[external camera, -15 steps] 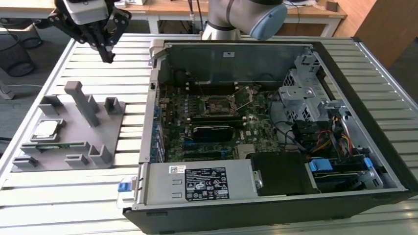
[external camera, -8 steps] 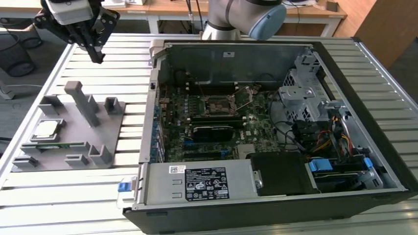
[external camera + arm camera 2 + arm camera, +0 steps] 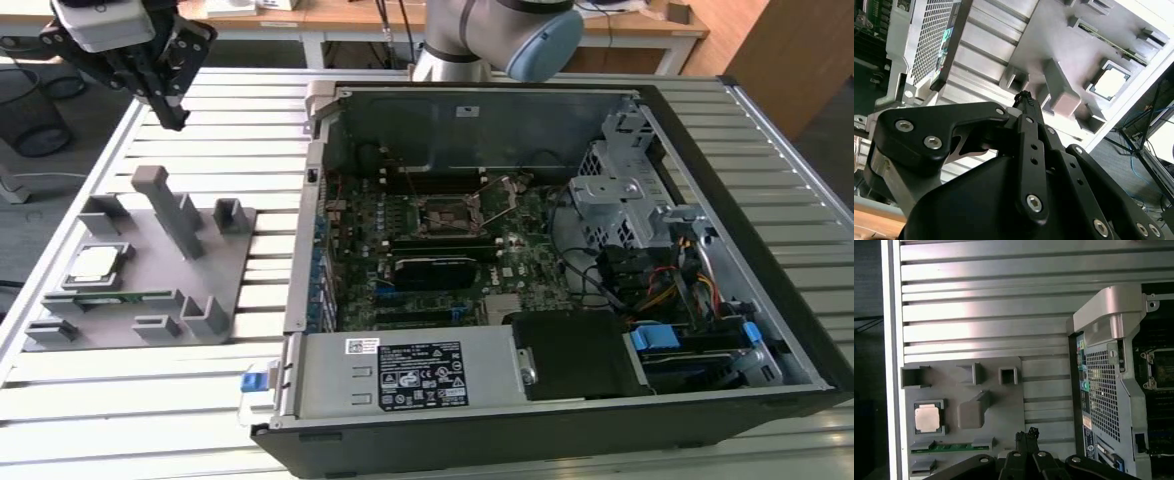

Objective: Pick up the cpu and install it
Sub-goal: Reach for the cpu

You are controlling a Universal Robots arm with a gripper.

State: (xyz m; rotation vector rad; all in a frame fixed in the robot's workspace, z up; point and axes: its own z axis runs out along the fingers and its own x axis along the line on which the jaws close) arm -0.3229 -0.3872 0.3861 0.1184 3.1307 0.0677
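The cpu [image 3: 94, 263] is a small square chip with a shiny silver top. It lies flat in a pocket of the grey fixture plate [image 3: 160, 300] at the exterior view's left, and it also shows in both wrist views [image 3: 1109, 82] [image 3: 927, 417]. My gripper [image 3: 174, 120] hangs high above the slatted table, over the fixture's far right corner and well apart from the chip. Its thin black fingers [image 3: 1026, 436] are pressed together with nothing between them, as the second wrist view [image 3: 1024, 98] also shows. The motherboard's open socket [image 3: 447, 212] sits in the middle of the open computer case [image 3: 747, 230].
A green memory stick [image 3: 114, 297] lies in a slot of the fixture beside the chip. Tall grey posts [image 3: 167, 205] rise from the fixture. The case's raised walls and its grey corner bracket [image 3: 1109, 310] stand between the fixture and the motherboard.
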